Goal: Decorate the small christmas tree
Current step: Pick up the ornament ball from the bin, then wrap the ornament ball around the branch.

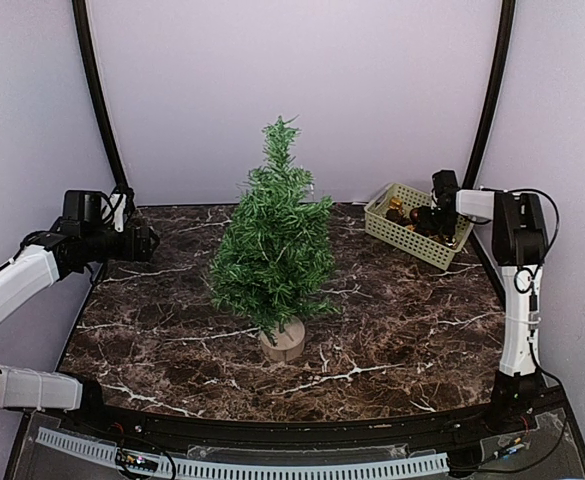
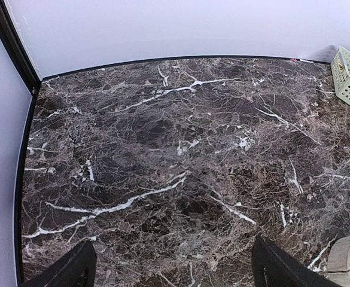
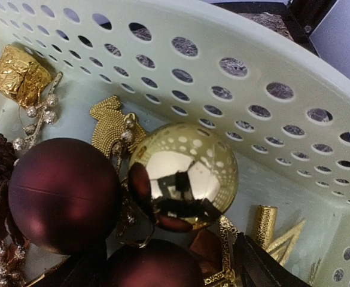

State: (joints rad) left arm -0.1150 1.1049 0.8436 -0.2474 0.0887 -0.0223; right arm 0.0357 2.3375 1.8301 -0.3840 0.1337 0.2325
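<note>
Dark marble table (image 1: 392, 330) with white veins, pale lilac walls (image 1: 302, 90). Left gripper (image 2: 175, 269) gaping wide, empty. Right gripper (image 3: 169, 269) half-spread over basket (image 3: 163, 66) baubles (image 3: 64, 200); grip? can't tell.

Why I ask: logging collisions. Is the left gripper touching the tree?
Apart. The top view shows marble table between the left gripper and the small christmas tree.

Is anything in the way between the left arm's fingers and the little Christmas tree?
No, nothing I can see. The left fingers are open above the table, with only its marble top between them and the tree. The basket sits beyond the tree, out of the way.
</note>
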